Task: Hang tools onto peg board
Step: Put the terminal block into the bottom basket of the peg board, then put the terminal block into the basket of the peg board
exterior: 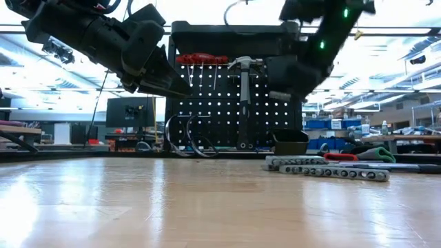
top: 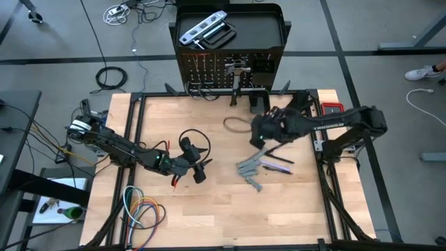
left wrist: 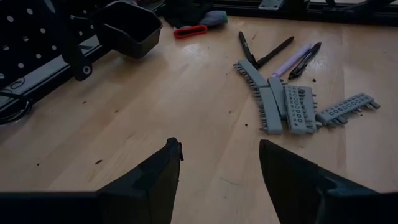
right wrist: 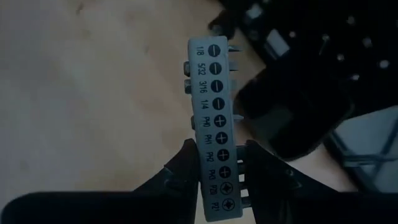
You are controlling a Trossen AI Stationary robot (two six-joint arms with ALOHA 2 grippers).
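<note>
Your right hand (right wrist: pixel 214 163): grips grey bit strip (right wrist: pixel 212 118), frame middle | left hand (left wrist: pixel 219 163): loose, low over counter (left wrist: pixel 155 93)

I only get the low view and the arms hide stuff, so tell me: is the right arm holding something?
Observer: Yes. The right gripper is shut on a grey bit strip marked with screwdriver sizes.
Operator: And the left one?
Observer: The left gripper has its fingers open and empty, above the table.
Operator: Anything on top of the stand?
Observer: A silver level lies in the top tray.
</note>
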